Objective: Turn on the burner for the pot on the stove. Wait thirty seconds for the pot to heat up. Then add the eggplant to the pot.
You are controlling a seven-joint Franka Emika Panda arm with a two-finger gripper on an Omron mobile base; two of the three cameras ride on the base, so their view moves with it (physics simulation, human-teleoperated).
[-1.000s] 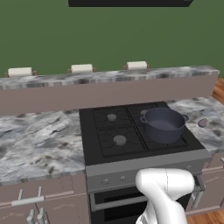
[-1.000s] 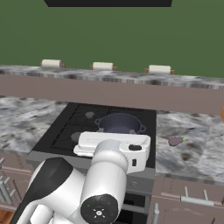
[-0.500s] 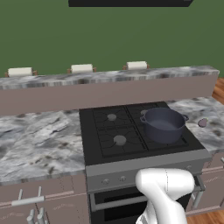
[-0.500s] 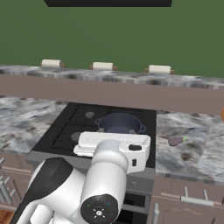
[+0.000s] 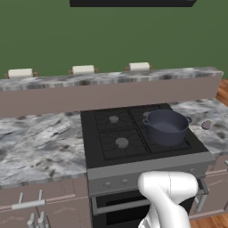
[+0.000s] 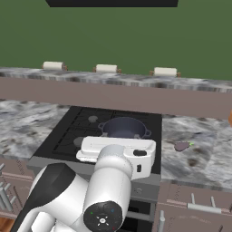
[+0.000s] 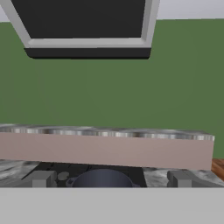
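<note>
The black stove [image 5: 116,147] sits between marble counters, with small knobs [image 5: 107,184] on its grey front panel. The dark blue-grey pot [image 5: 167,127] stands on the front right burner and looks empty. It also appears as the pot [image 6: 124,128] and the pot [image 7: 101,179]. A small purple eggplant [image 5: 206,125] lies on the counter right of the stove, also seen as the eggplant [image 6: 182,146]. My gripper [image 7: 110,179] is open, holding nothing, level and pointing over the pot at the back wall. Its fingertips [image 7: 41,178] stand wide apart. The hand hovers above the stove's front edge.
A raised marble ledge [image 5: 111,82] runs behind the stove with three pale rolls [image 5: 83,70] on it. A dark range hood [image 7: 87,26] hangs overhead. Marble counter [image 5: 35,142] stretches to the left, and drawers with handles [image 5: 27,205] sit below.
</note>
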